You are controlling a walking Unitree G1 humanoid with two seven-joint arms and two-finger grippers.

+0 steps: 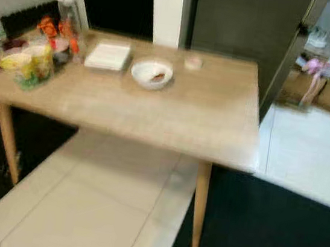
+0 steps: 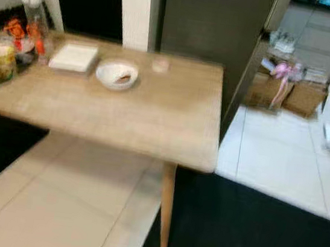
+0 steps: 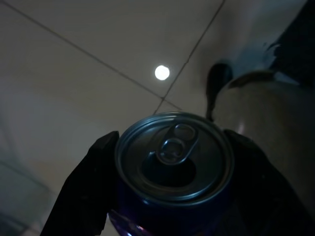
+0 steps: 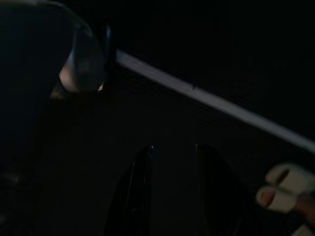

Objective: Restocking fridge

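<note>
While the head views are blurred, the left wrist view is clear: the left gripper (image 3: 172, 196) is clamped on a blue drink can (image 3: 174, 157), one black finger (image 3: 86, 187) on each side of it, pull-tab top facing the camera, pale floor tiles (image 3: 74, 98) beyond it. On the wooden tabletop (image 1: 154, 110), left to right: a snack bag (image 1: 28, 64), a clear bottle (image 1: 66, 19), a white flat box (image 1: 108, 55), a white bowl (image 1: 151, 73). A grey fridge (image 1: 244, 30) stands behind. Farther right, the right gripper (image 4: 172, 196) hangs in shade above dark floor, fingers slightly apart, with a pair of slippers (image 4: 285, 189) near it.
</note>
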